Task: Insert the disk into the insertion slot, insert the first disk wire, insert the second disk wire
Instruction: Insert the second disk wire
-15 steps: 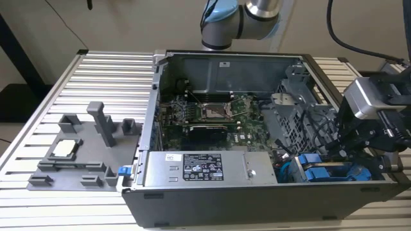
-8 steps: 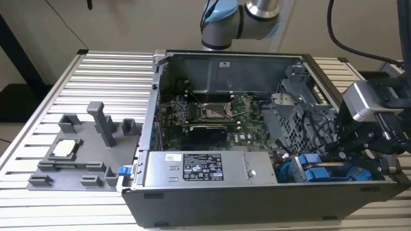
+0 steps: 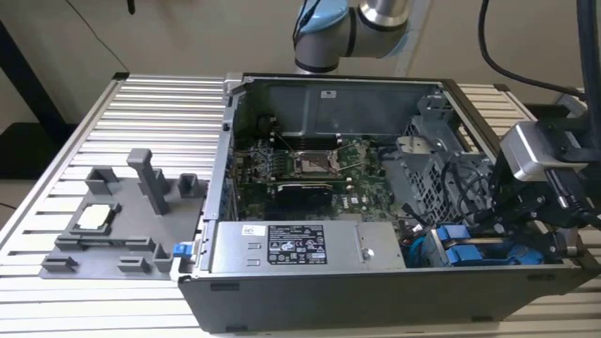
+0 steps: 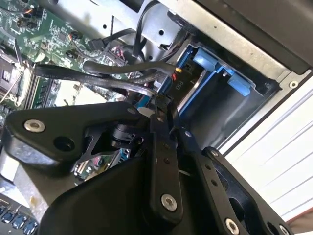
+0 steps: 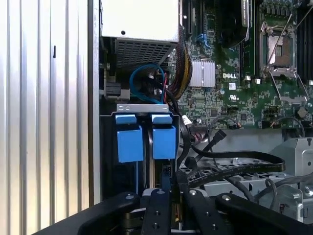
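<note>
Two blue-fronted drive units stand side by side in the grey drive cage [image 5: 142, 106] at the case's front corner. The disk [image 5: 164, 141] is the one in line with my gripper [image 5: 172, 190], and it sits inside its insertion slot [image 4: 195, 54]. In the second wrist view its dark face with a bright metal edge shows within the blue frame. My gripper [image 4: 160, 105] hangs just behind the disk's rear end. The fingers are closed together on the end of a dark disk wire [image 4: 132, 89]. Another black flat wire [image 5: 234, 161] loops beside them.
The open computer case [image 3: 329, 296] lies on a slatted metal table [image 3: 160, 105], with the motherboard [image 3: 310, 165] and power supply [image 3: 291, 246] inside. A grey fixture tray [image 3: 112, 225] sits on the exterior view's left. A bundle of cables [image 5: 183, 73] crowds the cage.
</note>
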Robot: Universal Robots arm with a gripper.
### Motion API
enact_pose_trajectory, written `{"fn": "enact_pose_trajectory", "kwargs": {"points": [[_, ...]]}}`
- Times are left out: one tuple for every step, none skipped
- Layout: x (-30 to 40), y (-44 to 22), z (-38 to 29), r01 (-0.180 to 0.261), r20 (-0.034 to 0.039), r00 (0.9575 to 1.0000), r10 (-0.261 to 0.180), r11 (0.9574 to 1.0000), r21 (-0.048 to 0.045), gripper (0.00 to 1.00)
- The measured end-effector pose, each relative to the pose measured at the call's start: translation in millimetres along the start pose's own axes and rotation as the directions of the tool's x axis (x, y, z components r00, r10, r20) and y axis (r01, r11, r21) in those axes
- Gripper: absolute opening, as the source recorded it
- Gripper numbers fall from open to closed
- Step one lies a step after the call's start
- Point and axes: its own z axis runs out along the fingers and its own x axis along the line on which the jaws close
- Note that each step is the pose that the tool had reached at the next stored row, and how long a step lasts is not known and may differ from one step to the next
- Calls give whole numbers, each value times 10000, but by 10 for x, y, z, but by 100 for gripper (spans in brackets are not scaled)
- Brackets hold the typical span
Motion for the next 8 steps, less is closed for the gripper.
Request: {"fn": "enact_pose_trajectory", "kwargs": {"points": [[3,-1,12,-2,0,10000,2,10000,1,16],[4,-1,18,-2,-4,10000,2,10000,1,16],[4,-1,18,-3,-5,10000,3,10000,1,16],[4,-1,19,-3,-4,10000,3,10000,1,16],[5,-1,20,-3,-1,10000,3,10000,1,16],[5,-1,22,-3,1,10000,3,10000,1,16],[5,-2,23,-3,3,10000,3,10000,1,16],[6,-1,25,-3,7,10000,3,10000,2,18]]}}
